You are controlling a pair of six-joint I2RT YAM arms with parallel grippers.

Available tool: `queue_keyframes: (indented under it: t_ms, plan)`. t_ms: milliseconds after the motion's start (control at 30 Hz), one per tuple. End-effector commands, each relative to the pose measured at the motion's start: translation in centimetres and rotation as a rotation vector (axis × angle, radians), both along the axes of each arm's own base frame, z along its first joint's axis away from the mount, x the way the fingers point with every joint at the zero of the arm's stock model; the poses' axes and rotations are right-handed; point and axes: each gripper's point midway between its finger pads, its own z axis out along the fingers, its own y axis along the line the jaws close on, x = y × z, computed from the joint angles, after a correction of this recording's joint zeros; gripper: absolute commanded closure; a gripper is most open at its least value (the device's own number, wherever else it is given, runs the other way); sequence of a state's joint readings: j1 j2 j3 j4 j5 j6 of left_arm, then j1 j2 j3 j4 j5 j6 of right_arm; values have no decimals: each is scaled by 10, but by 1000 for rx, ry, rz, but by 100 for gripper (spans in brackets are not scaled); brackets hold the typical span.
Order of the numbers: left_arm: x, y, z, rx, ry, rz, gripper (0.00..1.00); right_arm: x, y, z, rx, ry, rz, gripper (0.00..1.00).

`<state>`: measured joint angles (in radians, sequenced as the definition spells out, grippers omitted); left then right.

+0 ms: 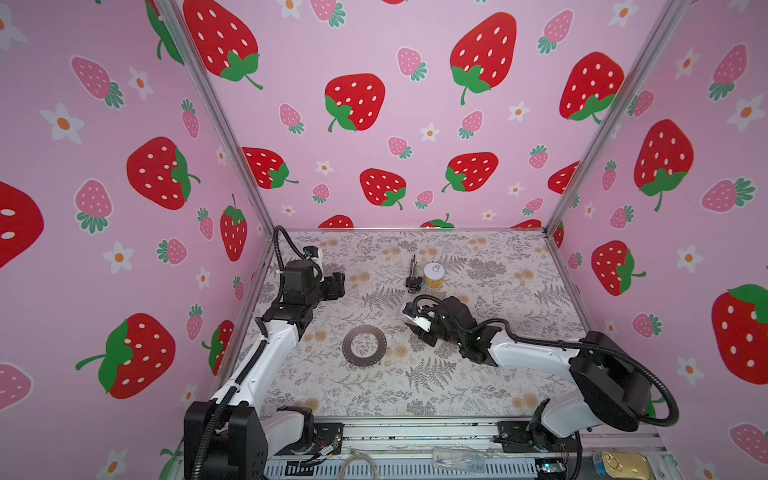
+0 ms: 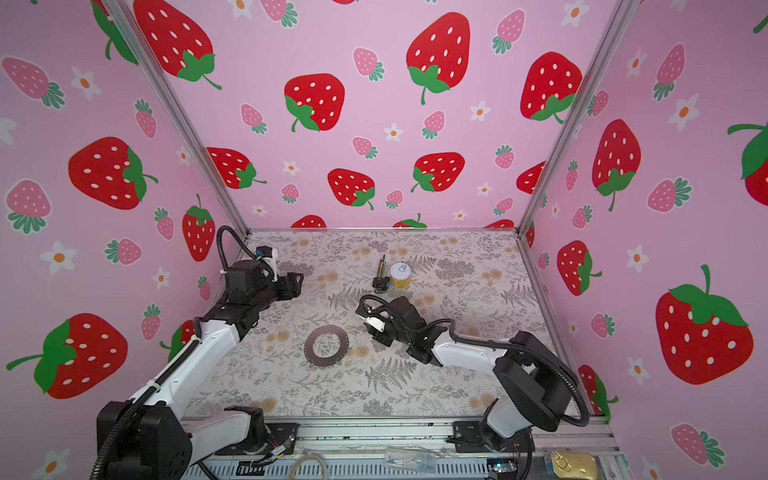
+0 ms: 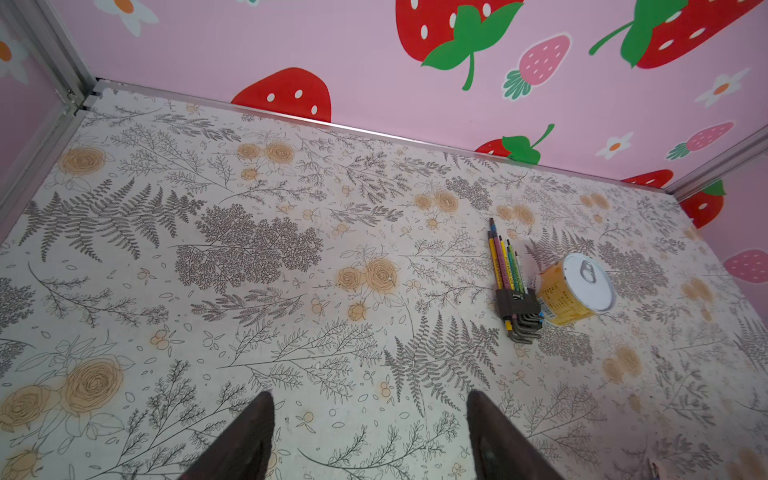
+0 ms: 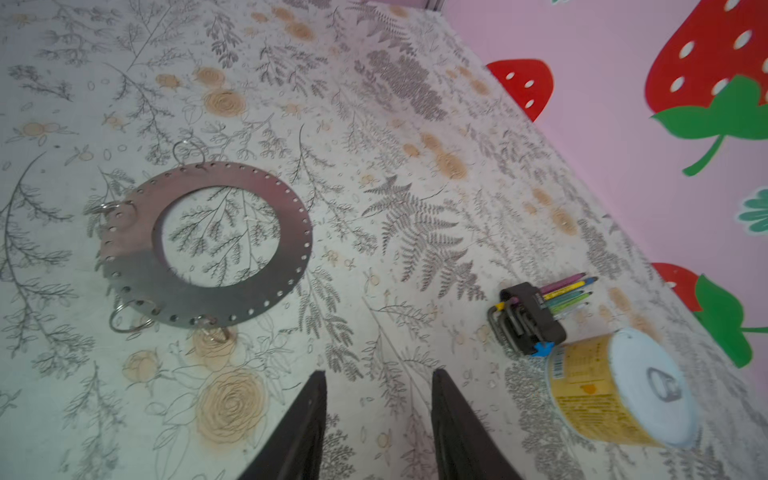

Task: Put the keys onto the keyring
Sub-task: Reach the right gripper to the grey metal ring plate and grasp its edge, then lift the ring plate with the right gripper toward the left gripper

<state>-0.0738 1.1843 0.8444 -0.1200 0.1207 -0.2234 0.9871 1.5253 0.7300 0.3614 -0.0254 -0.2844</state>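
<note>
A: What may go wrong from here, if we look from the left side to the right?

B: I see three dangers. First, the left gripper [image 3: 369,395] has the clip [image 3: 515,305] and the can [image 3: 577,291] well ahead of its tips; it could take the clip by mistake, because the key [image 4: 541,348] is very small and lies squeezed between those two. Second, the ring [image 4: 133,266] lies flat on the table [image 4: 374,124], near the right gripper [image 4: 378,372], ahead of its tips and to one side; such a thin flat band gives the fingers no edge, so I think it may slide away instead of lifting. Third, on the other side of those tips the key seems to touch both clip and can; a reach for it may push the can or drag the clip along.

A: And how do the grippers stand now?

B: The left one has its jaws wide apart with only bare table between them; it holds nothing. The right one has its jaws apart too, but narrower; it is also empty and hovers above the table. The key is not yet on the ring; it is beside the clip, well apart from the ring.
</note>
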Motion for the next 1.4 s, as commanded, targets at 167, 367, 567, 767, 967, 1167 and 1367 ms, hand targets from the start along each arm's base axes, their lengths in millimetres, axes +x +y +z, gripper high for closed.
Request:
queue_keyframes:
  t_ms: [167,367,567,767,967,1167,1367]
  plan:
    - [-2,21,18,-126,-4,106,33,-33,37,-14,-102,271,-83,64]
    - [4,39,6,-233,44,164,38,-73,53,-58,-329,322,-30,71]
    - [4,44,5,-236,34,178,38,-83,58,-70,-405,374,-36,71]
    - [8,46,-1,-271,44,182,38,-93,53,-84,-470,425,-37,70]
    - [9,43,-5,-296,53,178,37,-100,54,-91,-487,439,-33,70]
    - [10,43,-8,-311,61,176,34,-105,57,-97,-491,436,-18,70]
    - [11,41,-7,-326,61,169,29,-109,61,-99,-491,437,7,69]
